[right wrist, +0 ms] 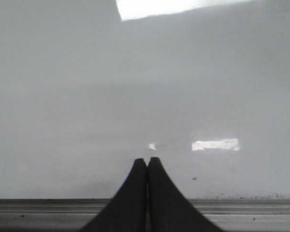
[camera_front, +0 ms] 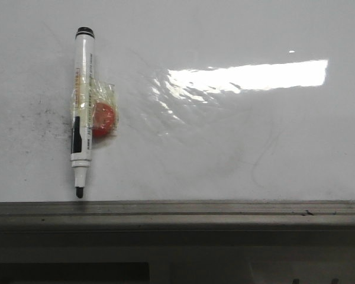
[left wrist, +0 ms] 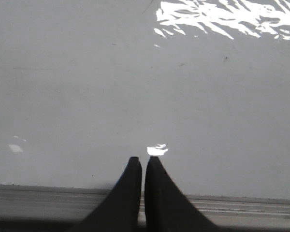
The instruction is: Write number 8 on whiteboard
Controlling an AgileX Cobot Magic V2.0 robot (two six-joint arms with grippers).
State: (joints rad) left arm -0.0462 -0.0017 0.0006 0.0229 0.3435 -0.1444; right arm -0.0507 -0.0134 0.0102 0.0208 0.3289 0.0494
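The whiteboard point(camera_front: 225, 136) fills the front view, glossy white with faint grey smudges. A white marker point(camera_front: 81, 112) with a black cap end lies on it at the left, its bare black tip pointing toward the grey ledge point(camera_front: 177, 214). A red round piece point(camera_front: 104, 118) under clear tape sticks to the marker's side. The number 8 does not show in any view. Neither gripper appears in the front view. My left gripper point(left wrist: 143, 160) is shut and empty over the board's near edge. My right gripper point(right wrist: 146, 160) is also shut and empty there.
A bright rectangular glare point(camera_front: 248, 76) lies on the board right of the marker. Faint curved grey traces point(camera_front: 260, 160) mark the lower right of the board. The metal ledge point(left wrist: 232, 205) runs along the board's near edge under both grippers.
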